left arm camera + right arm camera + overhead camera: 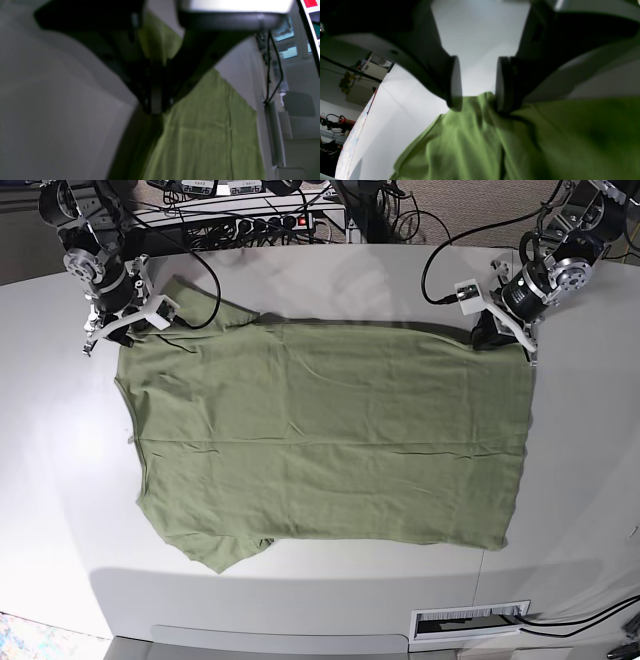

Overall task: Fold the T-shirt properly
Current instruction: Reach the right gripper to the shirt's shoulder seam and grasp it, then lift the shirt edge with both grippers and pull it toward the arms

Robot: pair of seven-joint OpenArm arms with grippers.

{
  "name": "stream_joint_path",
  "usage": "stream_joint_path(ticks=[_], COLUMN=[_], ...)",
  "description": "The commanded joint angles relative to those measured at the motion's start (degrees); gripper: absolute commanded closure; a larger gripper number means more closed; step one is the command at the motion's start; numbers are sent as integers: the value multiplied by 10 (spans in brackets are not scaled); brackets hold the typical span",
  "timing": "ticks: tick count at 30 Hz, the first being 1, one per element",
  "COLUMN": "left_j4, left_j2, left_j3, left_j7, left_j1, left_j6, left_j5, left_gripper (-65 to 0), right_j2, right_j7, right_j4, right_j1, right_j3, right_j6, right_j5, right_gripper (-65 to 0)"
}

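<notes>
On the pale worktop the green T-shirt lies spread out with its far edge lifted, its long axis running across the base view, neckline toward that view's left and hem toward its right. No print or readable writing shows on it. The left claw is pinched shut on the hem's far corner. The right claw is half open and closing over the far sleeve, gripping nothing.
</notes>
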State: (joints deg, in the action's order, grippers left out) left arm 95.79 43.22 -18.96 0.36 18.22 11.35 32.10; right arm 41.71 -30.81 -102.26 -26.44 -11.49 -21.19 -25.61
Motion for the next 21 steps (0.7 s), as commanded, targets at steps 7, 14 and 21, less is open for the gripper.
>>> stream_joint_path(ticks=[7,14,21], left_j4=[-7,-3,76], left_j2=[8,8,19], left_j3=[-4,-4,-4], left_j7=[31,48,96], left_j1=[11,13,80], left_j6=[51,51,49], left_j5=[3,3,13], left_gripper=[0,0,0], right_j2=[2,2,2], right_j7=[-26,-82,-126], right_j4=[9,-67,-157], right_j1=[-5,-7,-52], right_j3=[-9,-9,-6], right_j6=[-42,-41,-41], right_j5=[24,29,37], right_gripper=[0,0,0])
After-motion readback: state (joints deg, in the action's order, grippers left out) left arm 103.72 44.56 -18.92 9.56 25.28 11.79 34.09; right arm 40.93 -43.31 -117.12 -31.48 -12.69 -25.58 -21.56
